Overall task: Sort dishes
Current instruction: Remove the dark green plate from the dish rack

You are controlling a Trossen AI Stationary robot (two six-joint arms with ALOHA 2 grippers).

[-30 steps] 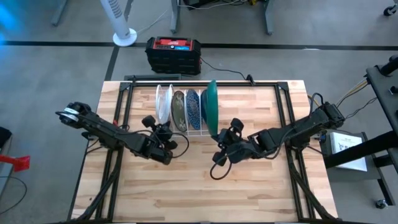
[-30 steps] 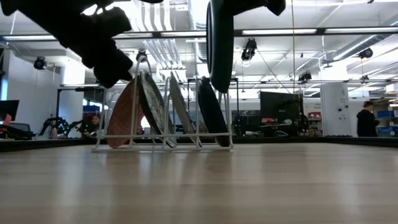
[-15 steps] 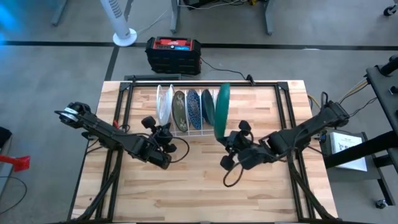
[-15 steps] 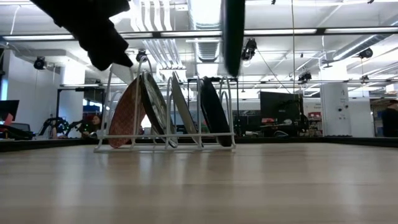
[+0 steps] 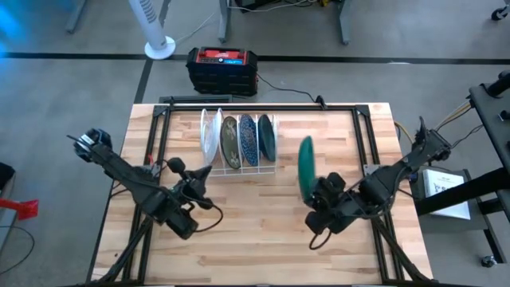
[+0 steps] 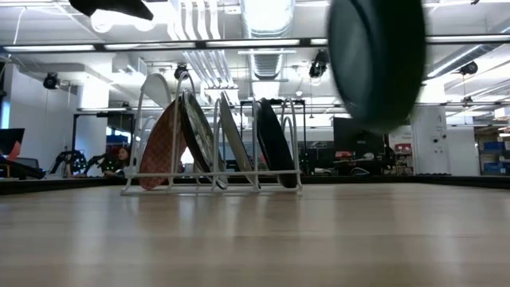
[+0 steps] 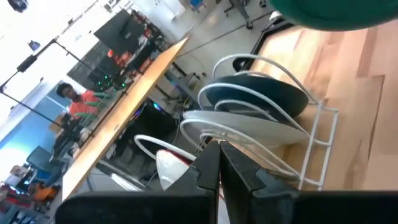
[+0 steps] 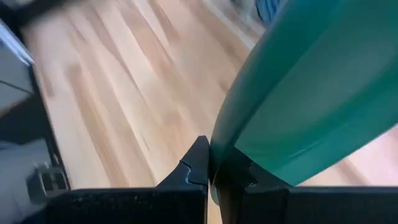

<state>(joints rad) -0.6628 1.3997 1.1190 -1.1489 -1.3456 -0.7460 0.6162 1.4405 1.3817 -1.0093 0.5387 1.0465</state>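
A white wire rack (image 5: 239,145) stands at the table's far middle. In its slots several dishes stand on edge: a pale red-pink patterned one (image 5: 209,132), a greyish-brown one (image 5: 229,142), a blue speckled one (image 5: 248,139) and a dark one (image 5: 266,137). A plain dark green plate (image 5: 306,169) hangs in the air to the right of the rack, with my right gripper (image 5: 317,190) shut on it. My left gripper (image 5: 205,172) is shut and holds nothing. It is raised on the near-left side of the rack and points toward it (image 7: 261,106). My right gripper pinches the green plate's rim (image 8: 225,155) between its two fingers, at the part of the rim toward the table's near edge. The fingers slant down from the table's near right. The plate stands on edge, lifted well clear of the table (image 6: 374,64).
Bare wood lies all across the near half of the table (image 5: 255,247). A black and red box (image 5: 221,70) and a white fan base (image 5: 159,48) sit on the floor beyond the far edge. A person (image 7: 74,102) sits at a desk in the room behind.
My right gripper has carried the green plate away from the rack, toward the table's right and near edges. It has rolled, so the plate now turns more of its face to the near edge. My left gripper has risen and drawn back from the rack toward the near left, staying shut.
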